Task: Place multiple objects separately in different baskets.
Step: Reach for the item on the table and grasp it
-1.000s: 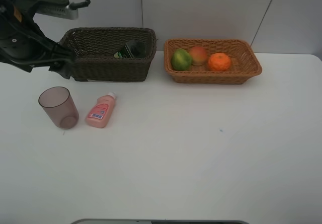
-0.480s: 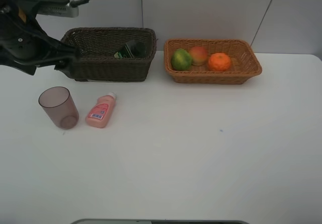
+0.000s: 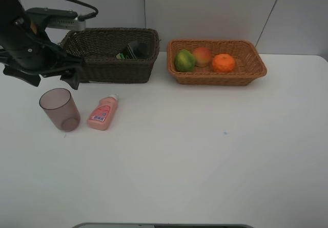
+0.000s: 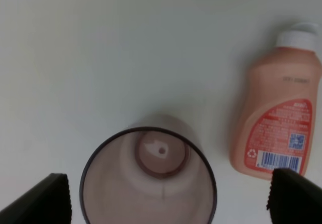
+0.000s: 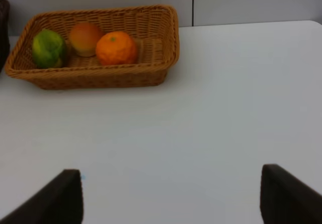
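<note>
Toward the upper left of the high view, the left claw (image 4: 170, 198) hangs with its fingers spread wide and empty directly over the translucent mauve plastic cup (image 3: 60, 109). The cup stands upright on the white desk (image 3: 205, 151), and this alignment reads as preparation for a grasp on it. Just right of the cup, not touching it, the pink squeeze bottle with a white cap (image 3: 103, 113) lies on its side. Behind both sits the dark brown deep wicker basket (image 3: 115, 69), holding one dark green black-capped bottle (image 3: 131, 50), so it looks like the place for containers. The light orange-tan shallow wicker basket (image 3: 220, 78), at upper centre-right, takes the fruit: one green-yellow oval fruit (image 3: 184, 60), one red-yellow round fruit (image 3: 203, 56) and one orange (image 3: 223, 63). The right claw (image 5: 171, 196), absent from the high view, has its fingers apart with nothing between them, facing the tan basket and seemingly idle. That makes two baskets and six objects, four sorted and two left on the desk
</note>
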Controlling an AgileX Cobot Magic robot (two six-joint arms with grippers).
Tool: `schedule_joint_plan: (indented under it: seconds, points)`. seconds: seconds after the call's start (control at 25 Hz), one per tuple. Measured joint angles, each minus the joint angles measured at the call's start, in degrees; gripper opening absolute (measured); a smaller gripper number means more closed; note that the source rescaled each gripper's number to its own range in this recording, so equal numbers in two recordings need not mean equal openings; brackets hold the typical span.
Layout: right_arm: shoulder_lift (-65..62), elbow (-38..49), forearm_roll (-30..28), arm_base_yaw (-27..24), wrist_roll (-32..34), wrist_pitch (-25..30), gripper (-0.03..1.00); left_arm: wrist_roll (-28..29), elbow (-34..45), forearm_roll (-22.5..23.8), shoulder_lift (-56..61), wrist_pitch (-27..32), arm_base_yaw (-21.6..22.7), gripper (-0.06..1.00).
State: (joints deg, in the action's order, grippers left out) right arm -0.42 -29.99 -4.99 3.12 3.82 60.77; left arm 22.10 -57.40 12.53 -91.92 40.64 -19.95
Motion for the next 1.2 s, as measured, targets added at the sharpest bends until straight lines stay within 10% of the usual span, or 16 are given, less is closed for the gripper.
schedule_joint_plan:
  seconds: [1.2]
  points:
    - [0.0, 0.0, 0.0, 0.0, 0.0, 0.0, 0.64, -0.45, -1.44, -0.51, -11.27, -1.56, -5.44, 1.0]
